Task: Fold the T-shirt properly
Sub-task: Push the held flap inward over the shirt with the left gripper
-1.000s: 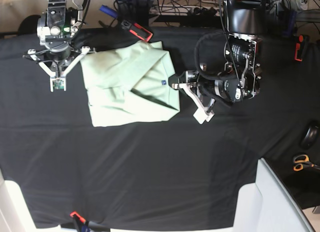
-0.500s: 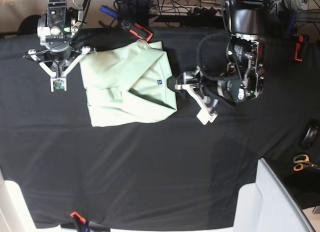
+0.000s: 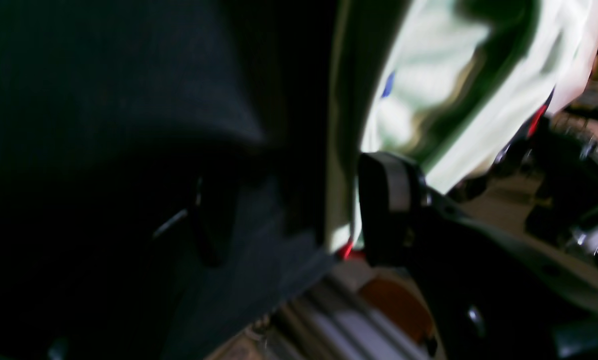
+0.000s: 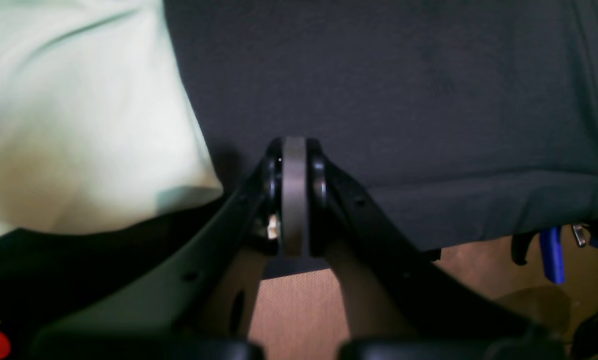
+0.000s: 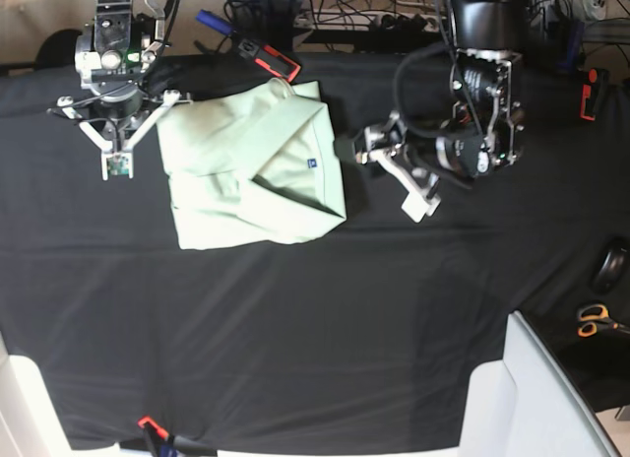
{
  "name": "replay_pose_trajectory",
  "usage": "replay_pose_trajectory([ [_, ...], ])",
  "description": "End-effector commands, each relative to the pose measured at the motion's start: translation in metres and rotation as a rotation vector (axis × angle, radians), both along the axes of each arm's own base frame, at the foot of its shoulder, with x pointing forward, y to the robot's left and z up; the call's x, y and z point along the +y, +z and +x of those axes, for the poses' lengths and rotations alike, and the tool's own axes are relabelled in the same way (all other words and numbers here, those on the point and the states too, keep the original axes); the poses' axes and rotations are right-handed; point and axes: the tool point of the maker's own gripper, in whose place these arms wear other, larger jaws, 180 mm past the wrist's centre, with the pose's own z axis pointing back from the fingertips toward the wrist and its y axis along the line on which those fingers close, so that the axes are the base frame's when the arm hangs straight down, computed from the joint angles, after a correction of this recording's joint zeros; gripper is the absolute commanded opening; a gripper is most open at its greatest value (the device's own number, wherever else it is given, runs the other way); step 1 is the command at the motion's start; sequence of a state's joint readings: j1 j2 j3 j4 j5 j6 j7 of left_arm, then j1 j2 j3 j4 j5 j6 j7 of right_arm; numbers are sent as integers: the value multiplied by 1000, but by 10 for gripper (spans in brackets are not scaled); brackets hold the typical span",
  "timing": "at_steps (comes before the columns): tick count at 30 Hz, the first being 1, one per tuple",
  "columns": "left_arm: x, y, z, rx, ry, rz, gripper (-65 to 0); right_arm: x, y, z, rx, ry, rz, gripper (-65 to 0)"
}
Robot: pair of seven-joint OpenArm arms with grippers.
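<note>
T-shirt [image 5: 254,167] folded, lying on tabletop [image 5: 315,319] between arms. Left gripper [image 5: 384,176] just beside right edge, jaws parted, empty. Right gripper [image 4: 294,200] jaws closed on nothing. Risk: parted jaw snagging top layer, dragging fold open.

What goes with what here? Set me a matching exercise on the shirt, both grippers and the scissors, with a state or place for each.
1. T-shirt
2. left gripper
3. right gripper
4. scissors

a. shut
b. folded, lying on the black cloth
c. open
d. at the edge of the base view, far from the shirt

Pairs: 1-b, 2-c, 3-a, 4-d
</note>
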State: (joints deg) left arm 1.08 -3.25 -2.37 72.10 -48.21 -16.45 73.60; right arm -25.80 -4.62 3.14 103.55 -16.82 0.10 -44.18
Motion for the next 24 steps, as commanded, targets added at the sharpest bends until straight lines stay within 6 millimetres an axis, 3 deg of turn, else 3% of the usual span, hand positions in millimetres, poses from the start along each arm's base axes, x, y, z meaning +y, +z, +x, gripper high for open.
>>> replay_pose_trajectory([
  [1, -6, 4, 2, -4, -2, -23, -270, -3, 7, 6, -31, 1, -13, -638],
  [5, -16, 6, 9, -33, 23, -43, -270, -2, 6, 6, -31, 2, -13, -638],
  [12, -37, -14, -1, 66, 38, -100, -270, -2, 6, 5, -30, 2, -13, -638],
  [19, -76, -9, 6, 59, -61, -129, -274, -3, 6, 5, -30, 3, -14, -638],
  [24, -81, -7, 8, 53, -66, -137, -316, -6, 6, 5, -29, 0, -19, -638],
])
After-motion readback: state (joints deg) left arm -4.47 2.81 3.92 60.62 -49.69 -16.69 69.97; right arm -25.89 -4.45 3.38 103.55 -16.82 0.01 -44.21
